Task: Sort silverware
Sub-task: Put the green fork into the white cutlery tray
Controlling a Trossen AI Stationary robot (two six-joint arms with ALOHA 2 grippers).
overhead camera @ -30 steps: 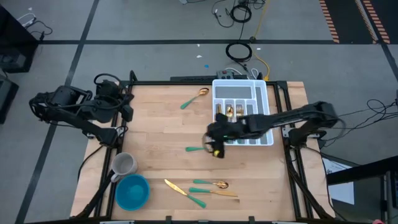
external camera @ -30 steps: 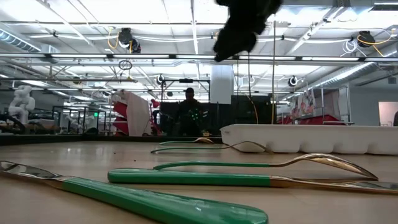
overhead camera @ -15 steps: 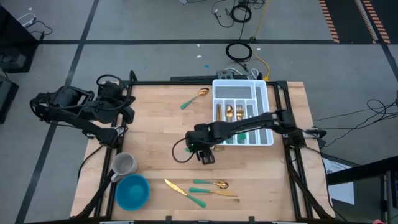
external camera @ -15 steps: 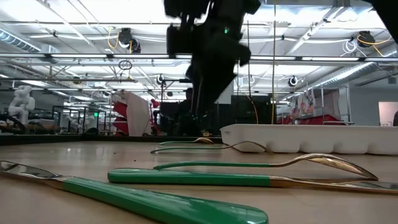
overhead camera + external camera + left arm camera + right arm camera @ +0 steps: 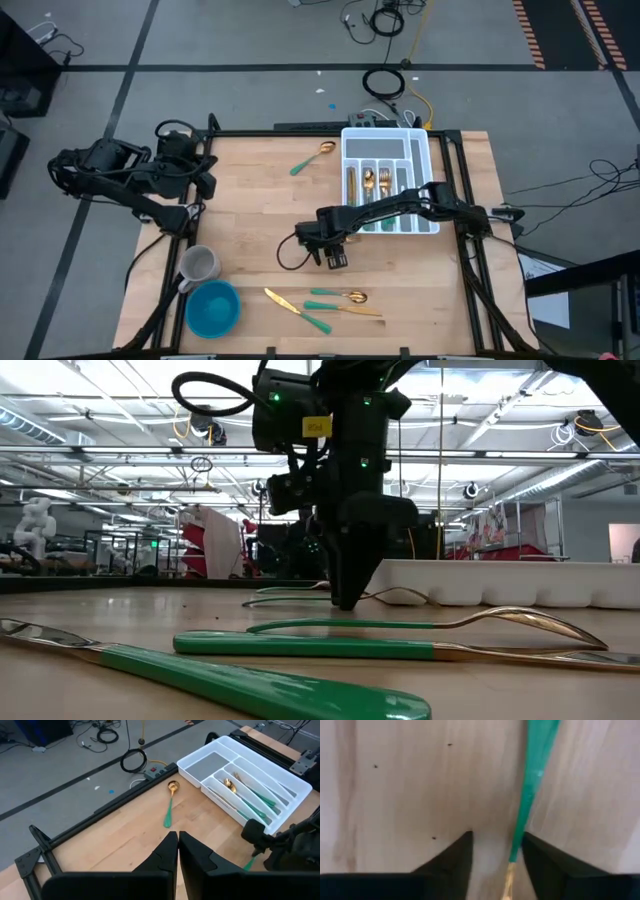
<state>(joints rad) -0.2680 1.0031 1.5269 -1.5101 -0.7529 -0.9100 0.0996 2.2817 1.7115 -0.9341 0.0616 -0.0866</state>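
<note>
One piece under the right tool

Right tool (image 5: 335, 259) is down at mid-counter, fingers (image 5: 451, 860) parted, straddling a green-handled piece (image 5: 530, 795) lying flat on the wood; the handle runs between the tips. Left tool (image 5: 177, 851) waits over the counter's (image 5: 250, 200) far left edge, fingers pressed together. A spoon (image 5: 313, 158) lies beside the tray (image 5: 385, 138); several pieces (image 5: 375, 182) sit in the tray's slots. Three more (image 5: 325, 303) lie at the near edge, by the bowl (image 5: 212, 307) and mug (image 5: 200, 264)
</note>
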